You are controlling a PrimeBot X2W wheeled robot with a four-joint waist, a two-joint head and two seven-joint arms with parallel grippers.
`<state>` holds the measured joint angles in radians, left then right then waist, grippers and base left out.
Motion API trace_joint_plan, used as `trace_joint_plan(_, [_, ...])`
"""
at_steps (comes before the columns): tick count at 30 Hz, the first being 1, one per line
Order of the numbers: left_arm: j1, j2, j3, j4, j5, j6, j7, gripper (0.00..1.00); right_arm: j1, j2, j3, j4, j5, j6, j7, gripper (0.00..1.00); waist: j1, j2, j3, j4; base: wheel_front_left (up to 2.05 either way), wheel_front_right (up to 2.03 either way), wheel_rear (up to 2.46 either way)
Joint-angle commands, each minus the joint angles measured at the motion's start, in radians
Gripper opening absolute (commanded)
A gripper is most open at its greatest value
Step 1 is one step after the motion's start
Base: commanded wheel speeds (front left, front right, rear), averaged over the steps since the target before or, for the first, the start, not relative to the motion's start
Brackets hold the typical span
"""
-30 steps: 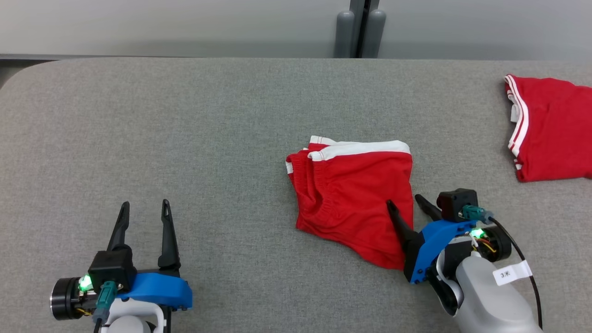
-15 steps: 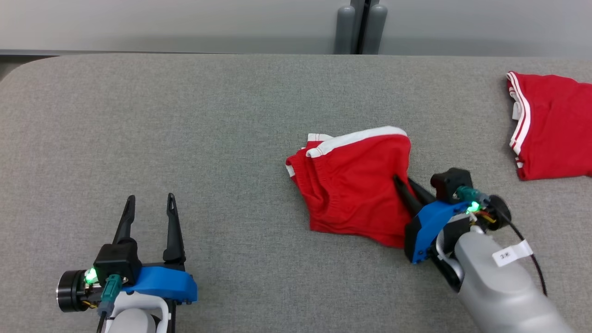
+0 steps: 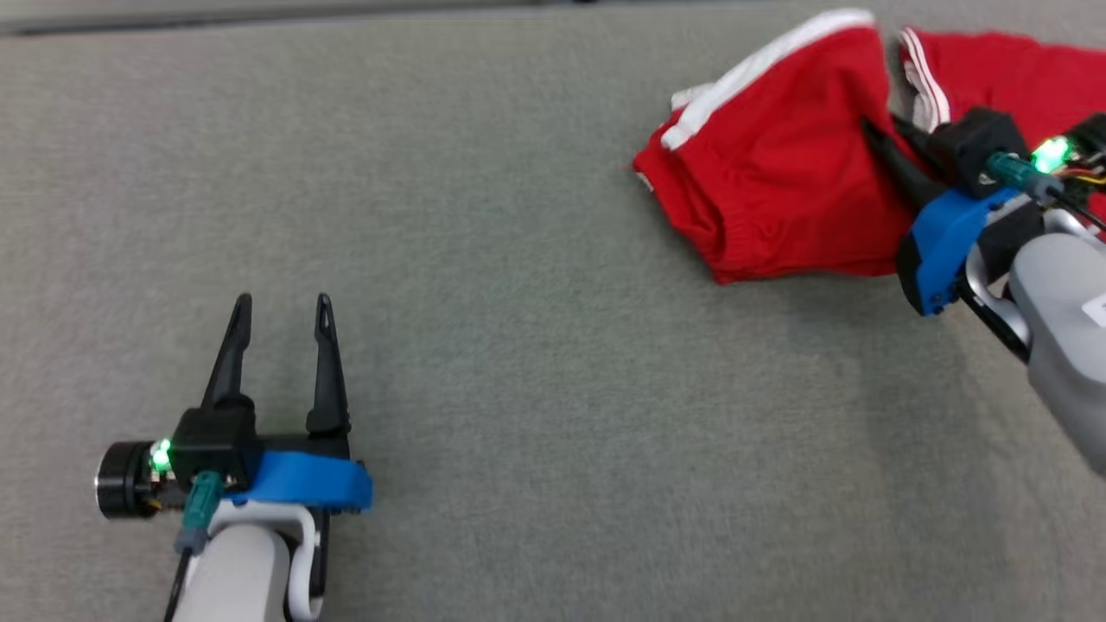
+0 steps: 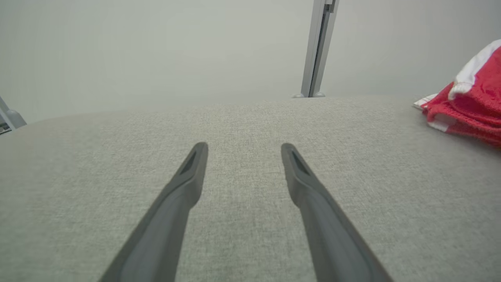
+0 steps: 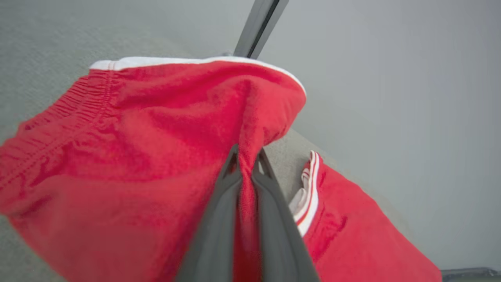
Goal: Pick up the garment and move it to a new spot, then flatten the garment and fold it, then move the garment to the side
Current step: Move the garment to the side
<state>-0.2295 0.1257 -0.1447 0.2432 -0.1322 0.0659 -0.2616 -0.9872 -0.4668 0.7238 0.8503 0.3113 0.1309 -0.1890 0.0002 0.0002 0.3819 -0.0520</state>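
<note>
Two tools: left tool spread wide over the counter, near left; right tool clamped on the shorts.
shorts: red, white band, far right of counter, a fold of their right edge pinched and raised.
shirt: red, just beside the shorts.

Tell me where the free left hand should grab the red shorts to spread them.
Grip the white-trimmed corner of the shorts, coming in from their left. The right hand pinches the right edge, so that corner sticks out clear, facing the open left hand.
</note>
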Motion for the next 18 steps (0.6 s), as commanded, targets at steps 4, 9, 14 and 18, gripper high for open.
trace_joint_plan(4, [-0.038, 0.027, 0.001, -0.044, 0.020, 0.006, -0.003, 1.00, -0.088, -0.099, 0.038, -0.035, 0.056, 0.000, 0.007, 0.00, -0.0002, -0.0002, 0.068, -0.084, 0.00, 0.00, 0.00])
trace_joint_plan(9, [-0.074, 0.068, -0.001, -0.132, 0.050, 0.013, 0.033, 1.00, -0.170, -0.187, 0.042, -0.051, 0.101, 0.000, -0.007, 0.00, -0.0002, -0.0002, 0.159, -0.180, 0.00, 0.00, 0.00])
trace_joint_plan(14, [-0.096, 0.113, -0.013, -0.245, 0.085, 0.008, 0.101, 1.00, -0.246, -0.207, 0.036, -0.009, 0.138, 0.000, -0.012, 0.00, -0.0002, -0.0002, 0.234, -0.253, 0.00, 0.00, 0.00])
trace_joint_plan(18, [-0.110, 0.140, -0.012, -0.321, 0.102, 0.007, 0.147, 1.00, -0.298, -0.182, 0.039, 0.064, 0.151, 0.000, -0.020, 0.00, -0.0002, -0.0002, 0.266, -0.276, 0.00, 0.00, 0.00])
